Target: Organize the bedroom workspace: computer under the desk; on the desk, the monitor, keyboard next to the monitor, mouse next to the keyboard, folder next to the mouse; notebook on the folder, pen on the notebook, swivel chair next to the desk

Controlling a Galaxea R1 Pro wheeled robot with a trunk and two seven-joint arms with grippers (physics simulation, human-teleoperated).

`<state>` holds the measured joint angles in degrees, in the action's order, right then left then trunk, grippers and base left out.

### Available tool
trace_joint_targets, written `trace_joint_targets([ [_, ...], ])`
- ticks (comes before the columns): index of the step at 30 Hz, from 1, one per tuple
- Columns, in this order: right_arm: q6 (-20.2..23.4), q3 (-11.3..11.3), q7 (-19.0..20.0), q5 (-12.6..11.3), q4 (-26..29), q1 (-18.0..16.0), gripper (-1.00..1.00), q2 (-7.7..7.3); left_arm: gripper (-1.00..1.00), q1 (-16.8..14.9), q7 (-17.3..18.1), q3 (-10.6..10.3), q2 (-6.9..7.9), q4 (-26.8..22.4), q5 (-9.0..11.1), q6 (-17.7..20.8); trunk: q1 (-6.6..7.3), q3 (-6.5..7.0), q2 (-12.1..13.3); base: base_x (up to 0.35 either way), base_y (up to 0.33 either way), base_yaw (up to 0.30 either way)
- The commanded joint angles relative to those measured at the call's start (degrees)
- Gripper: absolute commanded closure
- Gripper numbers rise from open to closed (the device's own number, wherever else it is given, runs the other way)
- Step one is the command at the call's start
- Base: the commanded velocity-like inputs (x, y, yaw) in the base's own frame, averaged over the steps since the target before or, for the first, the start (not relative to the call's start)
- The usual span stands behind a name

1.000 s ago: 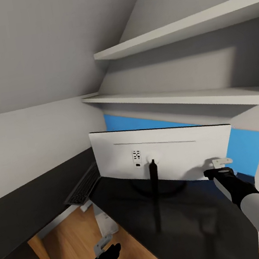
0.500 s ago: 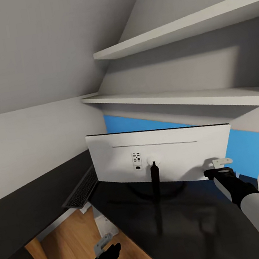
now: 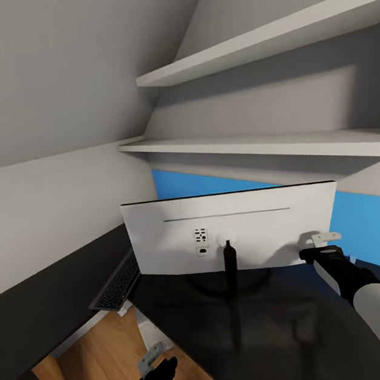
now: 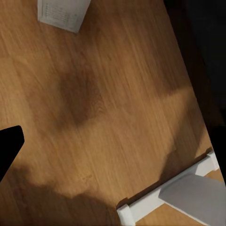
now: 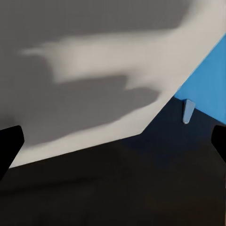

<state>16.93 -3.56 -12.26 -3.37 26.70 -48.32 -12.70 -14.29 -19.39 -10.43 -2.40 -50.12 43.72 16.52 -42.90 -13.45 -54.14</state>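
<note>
View swung slightly since; monitor point(image 3: 233, 229) back-to-robot on desk point(image 3: 279, 329), right gripper point(image 3: 321, 244) spread empty beside it, left gripper point(image 3: 151, 362) state indiscernible.

I saw the monitor point(image 3: 233, 229) standing upright on the desk point(image 3: 267, 331), its light grey back toward me. The keyboard point(image 3: 116, 286) lay flat beside its left end, and the computer point(image 4: 63, 13) stood on the wood floor below.
</note>
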Motion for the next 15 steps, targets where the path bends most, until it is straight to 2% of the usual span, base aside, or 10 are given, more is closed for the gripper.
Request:
trace_joint_targets([
  [1, 0.4, -0.4, -0.2, -0.4, 0.1, 0.0, -1.00, -0.13, -1.00, 0.0, -0.5, -0.1, 0.02, -0.1, 0.5, 0.1, -0.01, -0.08, -0.1, 0.003, 0.000, 0.000],
  [4, 0.9, -0.8, -0.4, 0.0, -0.9, -1.0, -1.00, -1.11, -1.00, 0.7, -0.4, 0.2, 1.01, 0.3, 0.6, 0.3, -0.01, -0.08, -0.1, 0.000, 0.000, 0.000],
  [7, 0.9, -0.8, -0.4, 0.0, -1.0, -1.4, -1.00, -1.11, -1.00, 0.7, -0.4, 0.2, 1.85, 0.3, 0.6, 0.3, -0.01, -0.08, -0.1, 0.000, 0.000, 0.000],
  [15, 0.9, -0.8, -0.4, 0.0, -1.0, -1.4, -1.00, -1.11, -1.00, 0.7, -0.4, 0.2, 1.85, 0.3, 0.6, 0.3, -0.01, -0.08, -0.1, 0.000, 0.000, 0.000],
])
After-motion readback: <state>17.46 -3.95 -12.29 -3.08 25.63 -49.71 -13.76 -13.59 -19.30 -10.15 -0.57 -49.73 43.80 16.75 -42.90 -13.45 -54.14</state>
